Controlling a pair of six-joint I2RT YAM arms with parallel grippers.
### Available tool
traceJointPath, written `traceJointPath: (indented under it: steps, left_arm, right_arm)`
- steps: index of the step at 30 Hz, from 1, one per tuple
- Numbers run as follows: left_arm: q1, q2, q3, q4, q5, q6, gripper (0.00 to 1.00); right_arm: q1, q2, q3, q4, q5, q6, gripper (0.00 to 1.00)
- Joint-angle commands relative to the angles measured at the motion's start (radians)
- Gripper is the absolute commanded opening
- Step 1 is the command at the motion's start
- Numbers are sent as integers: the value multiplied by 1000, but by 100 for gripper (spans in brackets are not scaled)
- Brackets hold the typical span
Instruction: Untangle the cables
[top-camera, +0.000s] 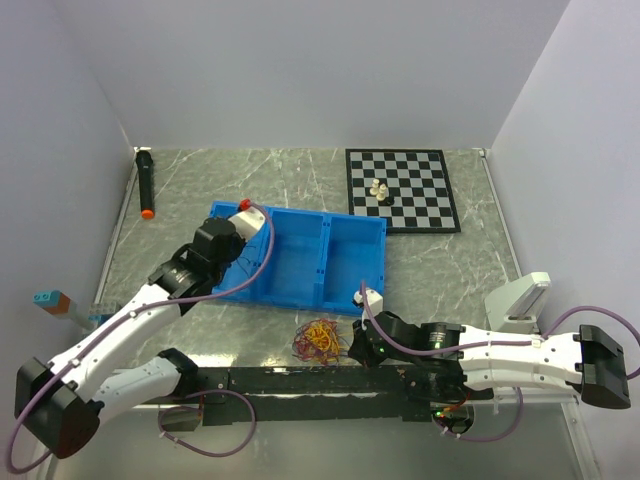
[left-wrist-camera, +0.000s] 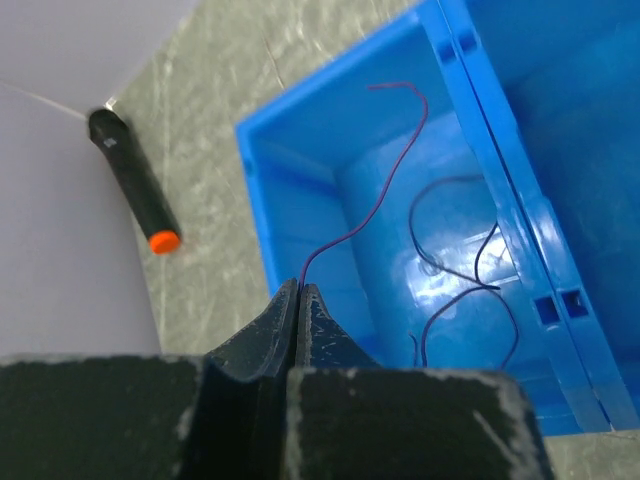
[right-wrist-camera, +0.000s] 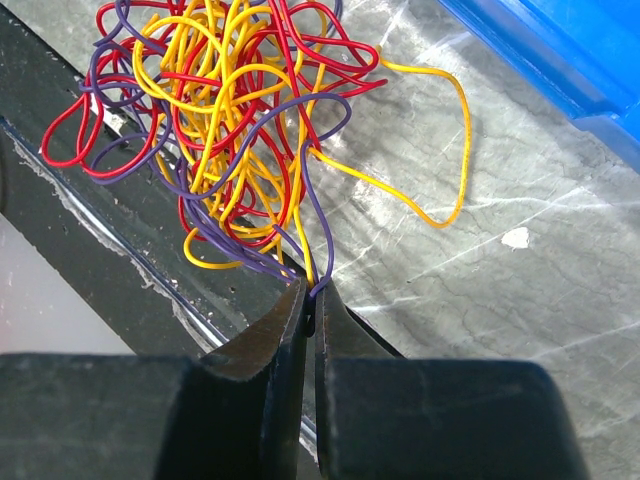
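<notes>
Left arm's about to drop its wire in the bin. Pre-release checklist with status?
1. Left gripper shut on one red wire: ok.
2. Its tips above the blue bin, left compartment: ok.
3. Held wire's free end over the bin floor: ok.
4. Another loose wire lies in that compartment, could re-tangle: not ok.
5. Right gripper shut on the tangle, anchoring it: ok.
6. Right pinches a single strand: cannot tell.

The cables (right-wrist-camera: 220, 130) run red, yellow and purple (the purple darkest). The bin (top-camera: 352, 255) is bright blue, the far-right board (top-camera: 402, 188) chequered black and white, the table (top-camera: 460, 272) veined grey-green.
</notes>
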Motion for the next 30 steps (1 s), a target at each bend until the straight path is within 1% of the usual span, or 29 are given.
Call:
traceJointPath:
  steps: [1, 6, 9, 10, 11, 12, 13, 14, 15, 17, 19, 20, 21, 22, 25, 26, 27, 29, 30]
  left_arm:
    - [5, 43, -32, 8, -28, -49, 1]
    - [5, 91, -56, 78, -41, -30, 1]
    - [5, 140, -6, 77, -51, -44, 1]
    - [8, 152, 14, 72, -45, -47, 4]
    - [9, 161, 33, 65, -34, -44, 17]
    - [12, 161, 53, 52, -19, -44, 32]
    - [15, 158, 69, 38, 10, -39, 52]
    - [15, 152, 89, 16, 43, -32, 68]
    - [15, 149, 109, -3, 66, -32, 78]
    - [19, 129, 146, -60, 116, -36, 90]
    - [17, 93, 180, -101, 178, -35, 99]
    - [17, 71, 194, -118, 211, -26, 99]
    - [17, 42, 201, -130, 260, -7, 97]
    - [17, 16, 209, -155, 334, 16, 97]
    - [15, -78, 197, -244, 610, 111, 97]
    - [11, -117, 177, -265, 720, 128, 97]
    - [2, -135, 163, -281, 797, 137, 97]
    - [-35, -145, 127, -276, 880, 129, 99]
    - [-70, -142, 108, -262, 891, 108, 99]
  right_arm:
    - [10, 2, 13, 2, 16, 10, 8]
    - [10, -1, 13, 0, 14, 13, 8]
    - [12, -2, 15, 2, 10, 4, 8]
    - [12, -1, 18, -3, 8, 1, 8]
    - [13, 2, 22, -7, 8, -4, 8]
    - [16, 2, 27, -9, 8, -10, 8]
    - [19, 5, 32, -12, 8, -15, 8]
    - [19, 4, 36, -15, 8, -21, 8]
    - [22, 4, 41, -15, 11, -26, 8]
    - [24, 1, 53, -20, 13, -33, 8]
    - [25, -1, 65, -24, 14, -44, 8]
    - [27, -1, 68, -27, 17, -44, 8]
    - [29, -4, 68, -29, 16, -46, 8]
    - [29, -9, 67, -27, 16, -44, 8]
    - [30, -13, 59, -27, 17, -39, 8]
    - [30, -13, 58, -26, 20, -39, 8]
    - [33, -13, 56, -26, 22, -36, 8]
    - [32, -13, 50, -21, 24, -29, 8]
    - [32, -13, 47, -20, 27, -24, 8]
